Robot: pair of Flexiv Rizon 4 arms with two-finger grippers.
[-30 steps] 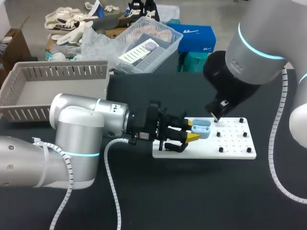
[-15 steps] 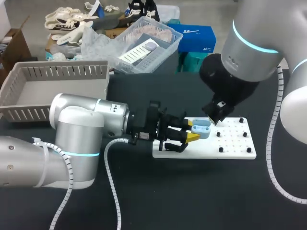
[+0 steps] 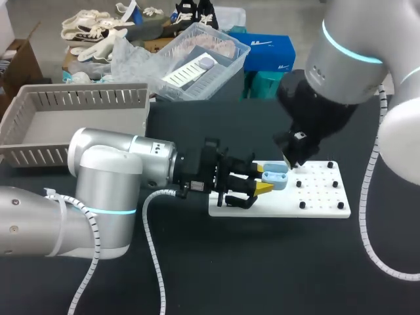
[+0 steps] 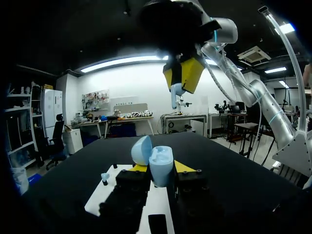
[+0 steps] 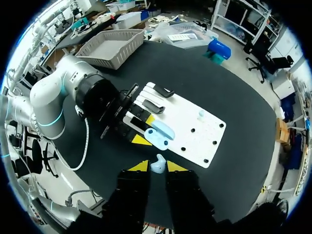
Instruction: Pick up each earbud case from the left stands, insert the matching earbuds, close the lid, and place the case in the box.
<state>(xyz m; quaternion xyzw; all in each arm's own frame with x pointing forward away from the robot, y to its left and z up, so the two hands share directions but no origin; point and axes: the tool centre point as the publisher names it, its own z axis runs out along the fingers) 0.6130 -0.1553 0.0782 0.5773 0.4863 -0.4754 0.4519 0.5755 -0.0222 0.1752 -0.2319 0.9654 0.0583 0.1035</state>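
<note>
A light blue earbud case (image 3: 277,176) with its lid open is held over the white stand board (image 3: 318,198), my left gripper (image 3: 264,178) shut on it from both sides. In the left wrist view the case (image 4: 161,166) stands between the yellow tips, lid (image 4: 141,150) tipped back. My right gripper (image 3: 291,159) hangs just above the case, shut on a small light blue earbud (image 5: 158,164). From the right wrist the open case (image 5: 159,137) lies directly below that earbud. Another earbud (image 5: 201,114) stands on the board.
The grey slatted box (image 3: 72,118) sits at the table's back left. A clear plastic bin (image 3: 197,59) stands behind the middle. Three black-topped stands (image 5: 157,97) occupy the board's left end, and small black pegs (image 3: 302,205) dot its right half.
My right arm has shifted slightly left and turned above the case, still holding the earbud. The left arm and the case have stayed put.
</note>
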